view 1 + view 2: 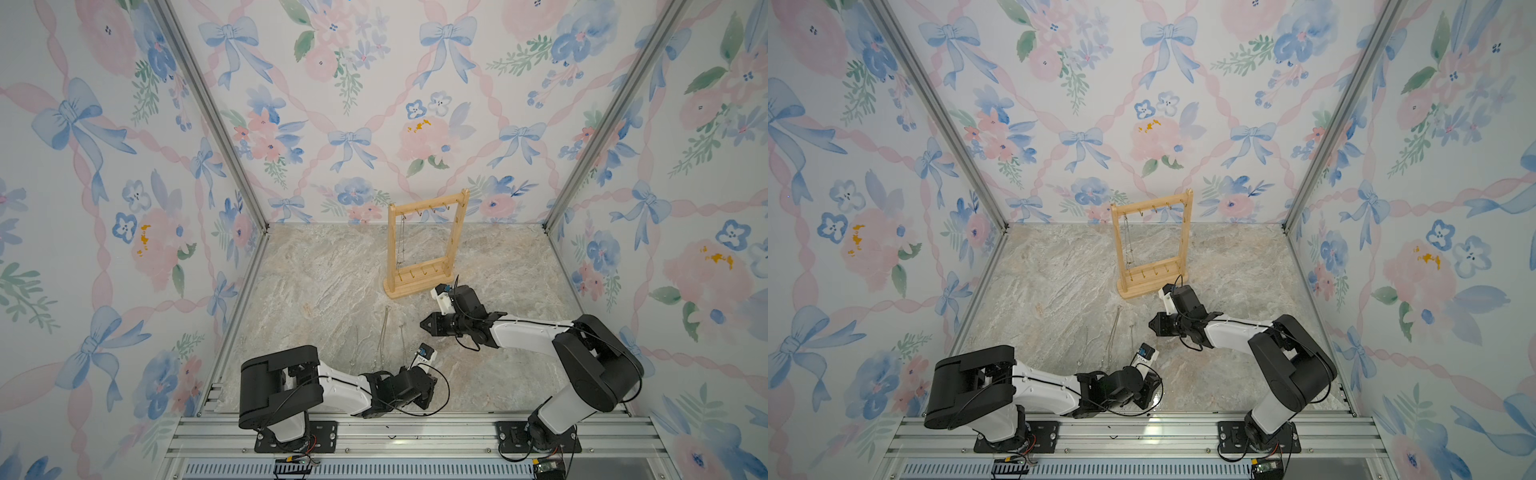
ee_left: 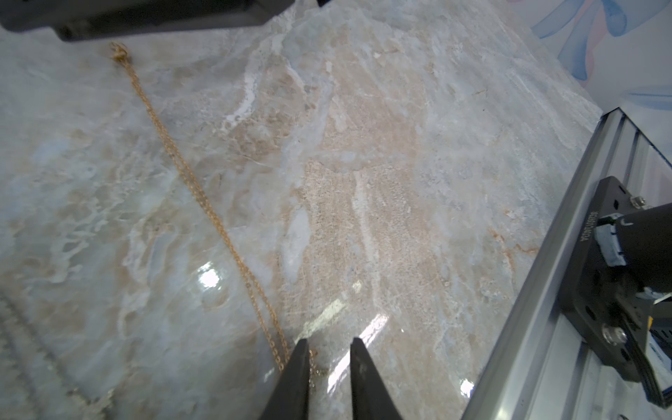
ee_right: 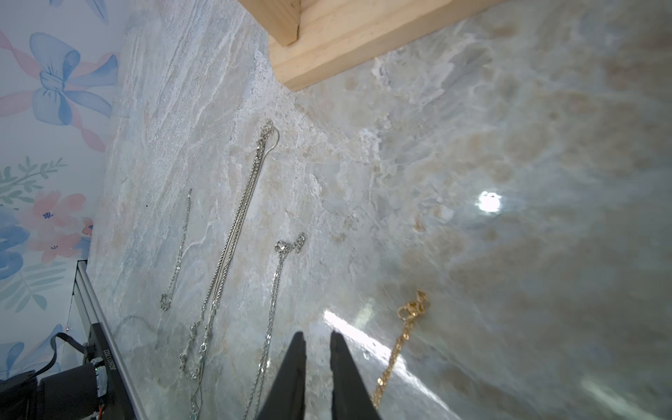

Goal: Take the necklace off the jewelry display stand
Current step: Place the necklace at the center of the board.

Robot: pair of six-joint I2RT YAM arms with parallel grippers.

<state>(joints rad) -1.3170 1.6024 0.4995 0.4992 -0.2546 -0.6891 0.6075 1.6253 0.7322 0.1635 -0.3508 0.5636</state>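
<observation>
The jewelry display stand (image 1: 428, 245) (image 1: 1152, 245) is upright at the back of the marble table; its base corner (image 3: 345, 43) shows in the right wrist view. A thin silver necklace (image 1: 402, 241) (image 1: 1128, 243) hangs from its top left hook. My right gripper (image 1: 424, 323) (image 3: 317, 334) hovers low in front of the stand, its jaws a narrow gap apart with nothing between them. My left gripper (image 2: 330, 342) is near the front edge, slightly open, with the end of a gold chain (image 2: 203, 203) (image 3: 400, 345) lying on the table by one finger.
Three silver chains (image 3: 236, 225) (image 1: 384, 332) lie stretched on the table between the arms, beside the gold one. An aluminium rail (image 1: 395, 432) (image 2: 545, 291) runs along the front edge. Flowered walls close in three sides.
</observation>
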